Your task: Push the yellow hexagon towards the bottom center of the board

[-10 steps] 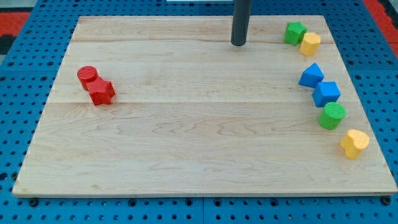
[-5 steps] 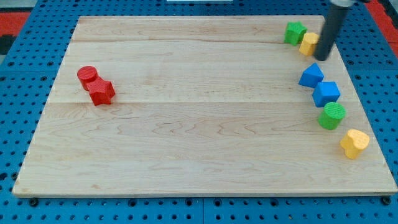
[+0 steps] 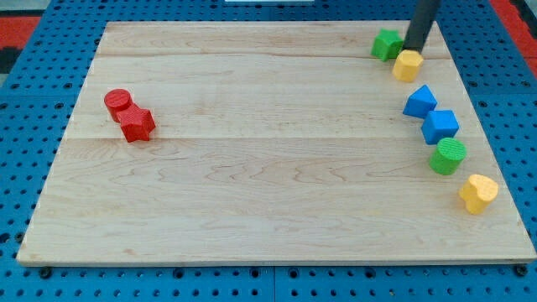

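Observation:
The yellow hexagon (image 3: 407,65) lies near the board's top right, just right of and below a green block (image 3: 387,44). My tip (image 3: 414,49) is at the hexagon's upper edge, touching or nearly touching it, and right next to the green block. The rod rises out of the view's top.
Down the right side stand a blue triangle (image 3: 420,101), a blue cube (image 3: 440,126), a green cylinder (image 3: 448,156) and a yellow heart-like block (image 3: 478,193). A red cylinder (image 3: 117,102) and a red star-like block (image 3: 136,125) sit at the left. The wooden board (image 3: 252,193) lies on blue pegboard.
My tip swung from the top centre to the right, then back up behind the yellow hexagon. The hexagon and the green block have shifted slightly left; the hexagon also moved down.

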Controlling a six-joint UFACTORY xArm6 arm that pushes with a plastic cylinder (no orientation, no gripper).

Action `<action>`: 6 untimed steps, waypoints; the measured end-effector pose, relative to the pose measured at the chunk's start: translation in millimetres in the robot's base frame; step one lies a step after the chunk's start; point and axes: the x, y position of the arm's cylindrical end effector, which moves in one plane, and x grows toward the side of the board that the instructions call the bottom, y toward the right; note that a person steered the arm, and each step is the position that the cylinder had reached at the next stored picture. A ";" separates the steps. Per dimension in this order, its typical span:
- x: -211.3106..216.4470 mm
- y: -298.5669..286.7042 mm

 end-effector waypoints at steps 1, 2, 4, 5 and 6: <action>10.6 -3.9; 10.6 21.9; 54.0 -41.0; 76.2 -98.3; 83.9 -127.1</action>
